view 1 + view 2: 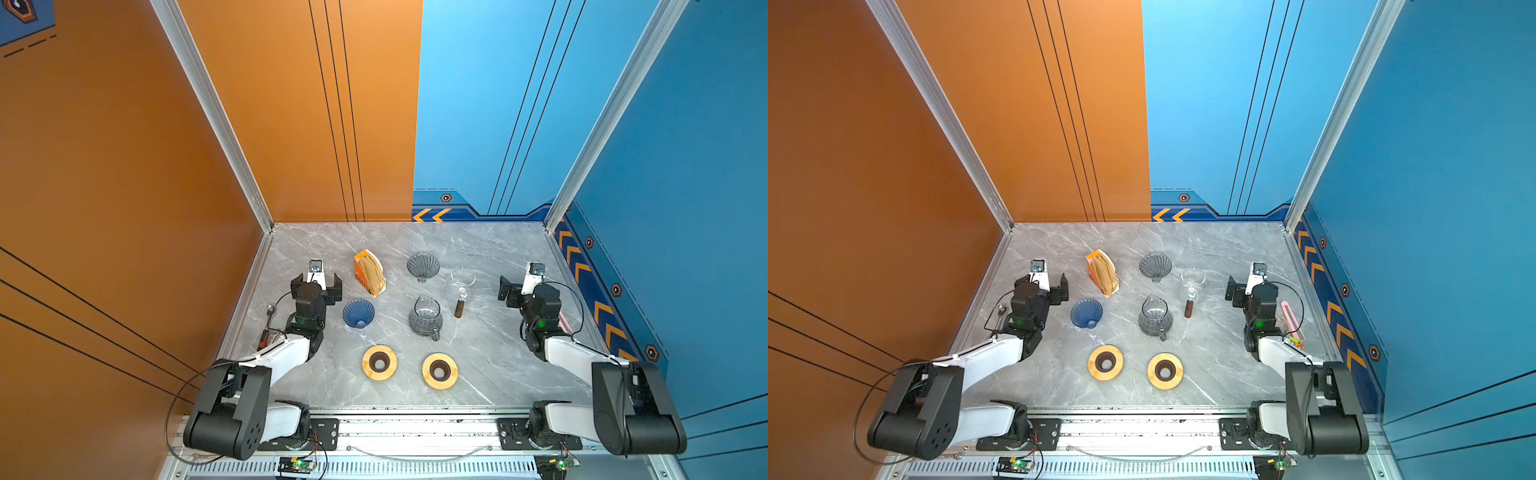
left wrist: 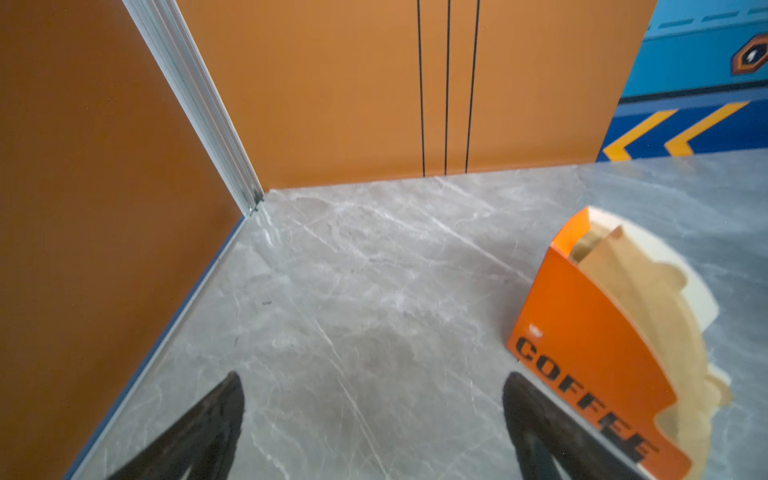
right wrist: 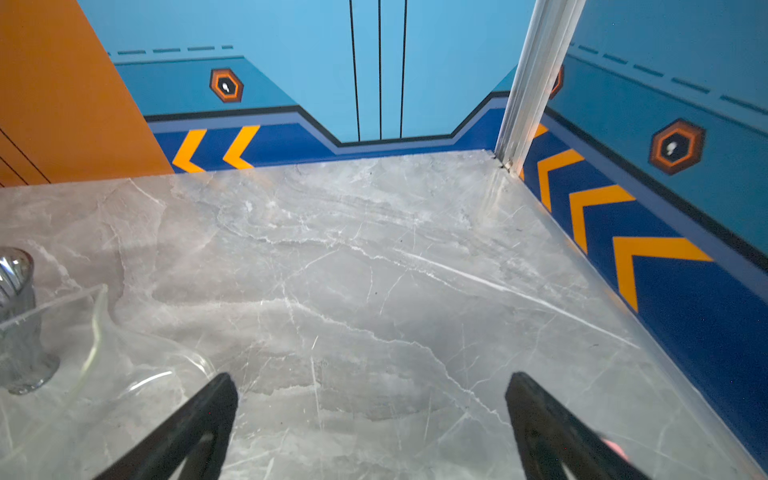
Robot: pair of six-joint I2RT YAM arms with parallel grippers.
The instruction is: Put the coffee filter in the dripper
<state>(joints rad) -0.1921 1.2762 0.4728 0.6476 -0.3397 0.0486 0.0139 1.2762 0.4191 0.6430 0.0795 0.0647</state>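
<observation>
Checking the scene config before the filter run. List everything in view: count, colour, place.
filter box: 1, orange, rear left of the table, upright
coffee filters: a stack, brown, inside the filter box
grey dripper: 1, smoky grey, rear centre
blue dripper: 1, blue, in front of the filter box
clear dripper: 1, clear glass with brown handle, right of centre
carafe: 1, smoky grey glass, centre
wooden rings: 2, light wood with dark centres, front, side by side
pink item: 1, pink, right edge; kind unclear
table: 1, grey marble
left claw: 1, black, open, empty, left of the filter box
right claw: 1, black, open, empty, right of the clear dripper
</observation>
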